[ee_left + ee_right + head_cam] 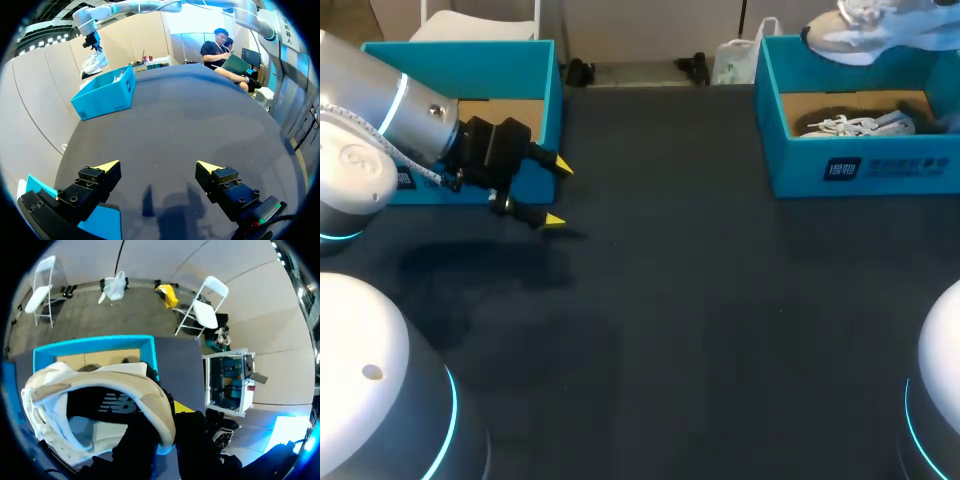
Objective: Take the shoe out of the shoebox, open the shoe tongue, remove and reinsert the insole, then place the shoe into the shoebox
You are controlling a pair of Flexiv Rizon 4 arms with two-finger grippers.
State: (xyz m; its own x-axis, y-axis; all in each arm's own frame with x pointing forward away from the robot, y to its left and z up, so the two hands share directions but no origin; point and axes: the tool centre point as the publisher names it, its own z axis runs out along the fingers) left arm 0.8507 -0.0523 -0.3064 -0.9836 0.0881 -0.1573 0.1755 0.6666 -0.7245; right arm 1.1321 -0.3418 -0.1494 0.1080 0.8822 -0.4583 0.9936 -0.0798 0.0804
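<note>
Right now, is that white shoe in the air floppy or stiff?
Probably fairly stiff: the shoe hangs from the right gripper with its opening round, not sagging. Likely light too, since one pinch at the collar holds it.

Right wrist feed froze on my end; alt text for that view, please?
A white shoe fills the view, held by its heel collar in the right gripper. Ahead of it lies the open teal shoebox, cardboard floor showing.
</note>
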